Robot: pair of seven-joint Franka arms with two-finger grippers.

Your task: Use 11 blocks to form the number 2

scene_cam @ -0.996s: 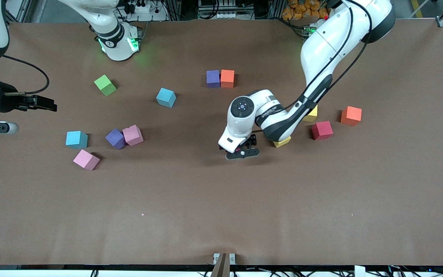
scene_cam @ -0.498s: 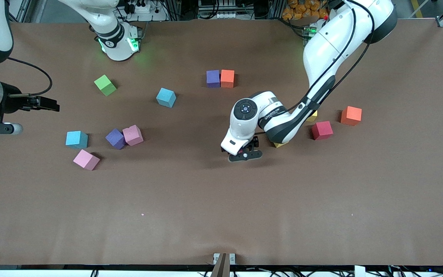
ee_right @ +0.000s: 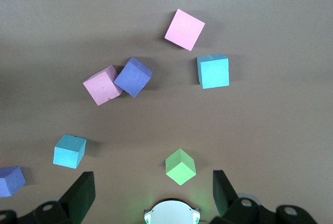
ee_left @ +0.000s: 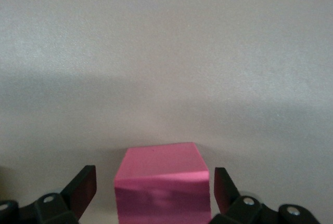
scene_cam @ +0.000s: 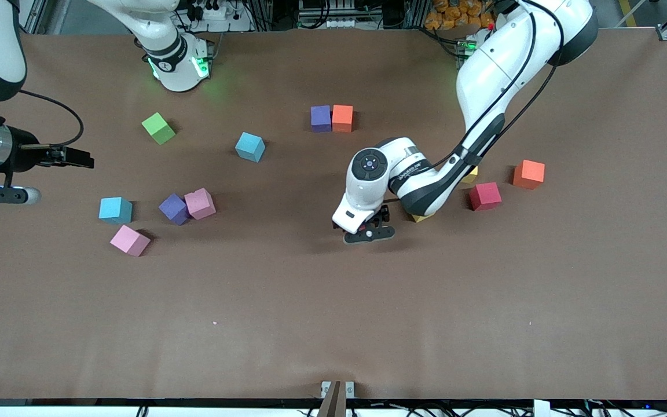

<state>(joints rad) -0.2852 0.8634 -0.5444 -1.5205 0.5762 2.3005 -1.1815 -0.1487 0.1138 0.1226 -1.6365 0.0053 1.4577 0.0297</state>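
Left gripper (scene_cam: pixel 368 229) low at mid-bench, jaws wide, straddling a pink cube (ee_left: pixel 162 185), not clamped. Right gripper (scene_cam: pixel 73 157) spread, empty, waiting above the right arm's end.

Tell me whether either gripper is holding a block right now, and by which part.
Nothing is held. The left gripper is open, its fingers apart from the pink foam cube between them. The right gripper is open and empty.

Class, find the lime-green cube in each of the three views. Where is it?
Front view: lime-green cube, between the right arm's base and the purple cube.
Right wrist view: lime-green cube, close to that base.
Left wrist view: not in it.
Shared landmark: the purple cube touching a pink cube.
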